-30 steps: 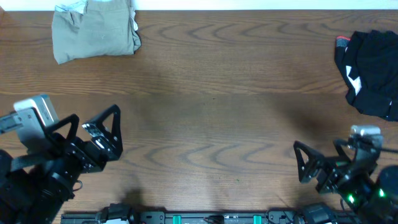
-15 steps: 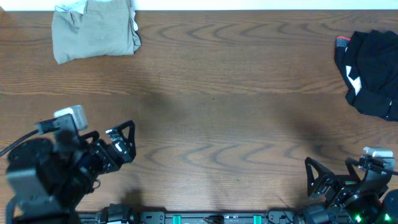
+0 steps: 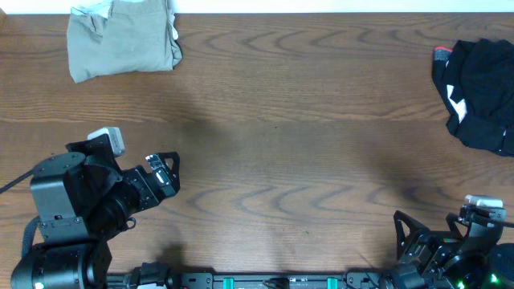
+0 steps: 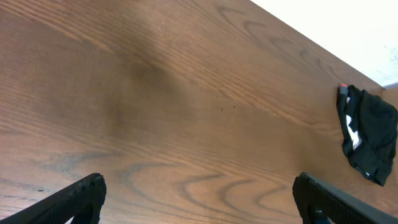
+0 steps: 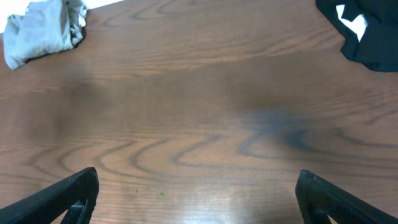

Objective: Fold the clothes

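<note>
The clothes lie in two heaps at the table's far side. A light khaki-grey garment (image 3: 120, 40) sits folded at the back left, and it shows again in the right wrist view (image 5: 43, 31). A crumpled black garment with white marks (image 3: 480, 92) lies at the right edge, also visible from the left wrist (image 4: 367, 134) and the right wrist (image 5: 364, 31). My left gripper (image 3: 170, 172) hangs open near the front left, far from both garments. My right gripper (image 3: 404, 239) stands open at the front right. Nothing is between either pair of fingers (image 4: 93, 190) (image 5: 87, 183).
The brown wooden table (image 3: 281, 152) stretches between the two heaps. A white wall edge runs along the back of the table. The arm bases and a black rail with green lights (image 3: 265, 281) line the front edge.
Both arms have drawn back toward the front edge. The left gripper swung right and lower; the right gripper slid down and right. The garments have not moved.
</note>
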